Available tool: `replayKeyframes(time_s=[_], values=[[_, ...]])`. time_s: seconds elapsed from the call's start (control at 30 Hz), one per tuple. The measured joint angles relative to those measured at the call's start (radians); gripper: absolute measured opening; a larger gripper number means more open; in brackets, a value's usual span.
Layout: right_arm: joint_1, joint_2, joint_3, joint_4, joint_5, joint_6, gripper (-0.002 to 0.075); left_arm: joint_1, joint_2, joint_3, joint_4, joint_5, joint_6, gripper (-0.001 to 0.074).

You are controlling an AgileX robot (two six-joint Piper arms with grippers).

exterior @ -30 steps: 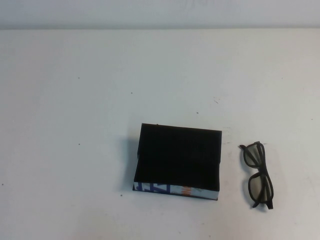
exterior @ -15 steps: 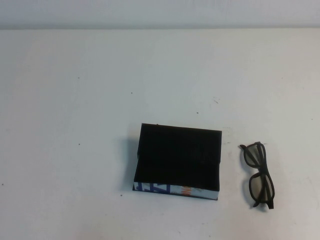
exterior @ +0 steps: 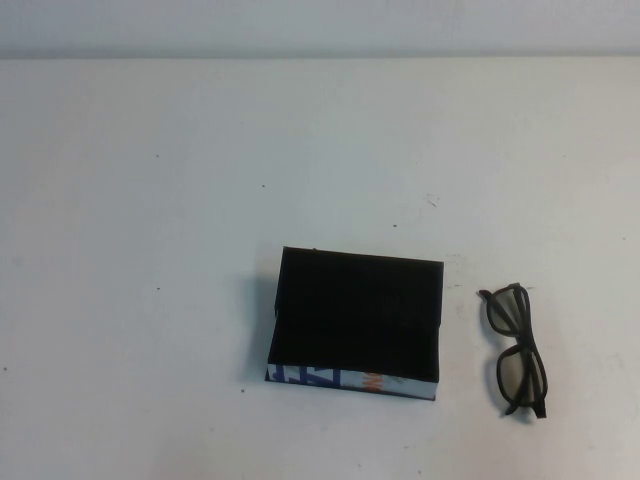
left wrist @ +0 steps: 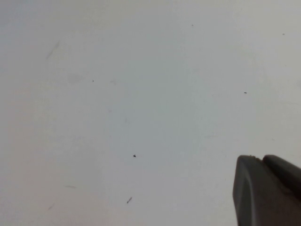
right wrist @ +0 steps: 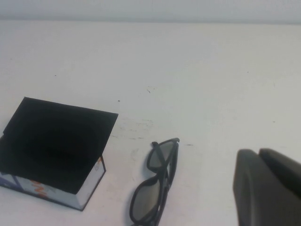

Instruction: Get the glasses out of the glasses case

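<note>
- Glasses (exterior: 516,349) out of the case, lying flat on the white counter (exterior: 200,200), near the front edge and toward the right side.
- Black plastic frame, two large squarish grey-tinted lenses; thin black arms seem folded behind the front, though hard to tell for sure.
- Laid with one lens toward the back edge and the other toward the front edge, slightly slanted.
- Seen also in the right wrist view (right wrist: 155,188), just beside the box, not touching it.
- Glasses case (exterior: 358,324) in the front middle of the counter, to the left of the spectacles and a little apart from them.
- Black rectangular box, dark inside or on top (cannot tell which), with white front edge printed with blue and orange marks; same box in the right wrist view (right wrist: 56,146).
- Left gripper (left wrist: 268,193) above bare counter surface, only a dark grey piece visible; holds nothing visible, opening cannot tell.
- Right gripper (right wrist: 268,188) above the counter near the spectacles, not touching them; only a dark grey piece visible, opening cannot tell.
</note>
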Motion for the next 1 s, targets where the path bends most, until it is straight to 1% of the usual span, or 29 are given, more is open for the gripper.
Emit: replayKeyframes(time_s=[0.4, 0.53, 0.67, 0.83, 1.0], values=[[-0.020, -0.036, 0.026, -0.014, -0.006, -0.022, -0.0016, 0.000, 0.000, 0.000, 0.000, 0.000, 0.000, -0.0005], [-0.029, -0.097, 0.109, -0.018, -0.051, -0.022, -0.0016, 0.000, 0.000, 0.000, 0.000, 0.000, 0.000, -0.0005], [-0.074, -0.182, 0.220, -0.018, -0.085, -0.024, -0.0016, 0.000, 0.000, 0.000, 0.000, 0.000, 0.000, -0.0005], [-0.125, -0.190, 0.317, -0.008, -0.111, -0.024, -0.0016, 0.000, 0.000, 0.000, 0.000, 0.000, 0.000, -0.0005], [-0.131, -0.190, 0.363, 0.020, -0.130, -0.024, -0.0016, 0.000, 0.000, 0.000, 0.000, 0.000, 0.000, -0.0005]])
